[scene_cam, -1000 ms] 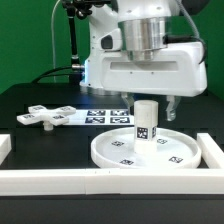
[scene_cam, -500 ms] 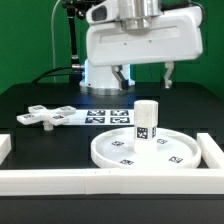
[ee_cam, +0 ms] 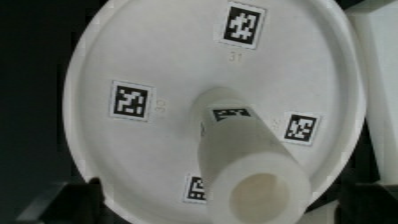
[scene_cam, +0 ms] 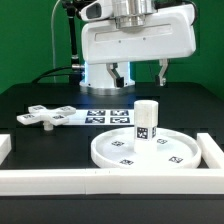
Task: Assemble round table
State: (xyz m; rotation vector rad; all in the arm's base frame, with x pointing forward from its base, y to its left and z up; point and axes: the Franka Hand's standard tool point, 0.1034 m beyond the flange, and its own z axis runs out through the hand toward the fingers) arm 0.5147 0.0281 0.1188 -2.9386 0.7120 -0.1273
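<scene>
Exterior view: hand (scene_cam: 140,74) hung well above the disc (scene_cam: 140,152), spread wide, holding nothing. Post (scene_cam: 146,122) stood upright at the disc's middle, judged seated as the table's stem. Cross-shaped foot (scene_cam: 40,116) stood on its own short stub, arms raised off the surface (scene_cam: 35,142), apart from the disc toward the exterior view's left, probably awaiting fitting onto the post. Wrist view: disc (ee_cam: 160,60) filled the frame, post (ee_cam: 249,170) rising from its middle toward the camera.

The short post (ee_cam: 249,165) stands at the middle of the tagged round disc (ee_cam: 160,60).
</scene>
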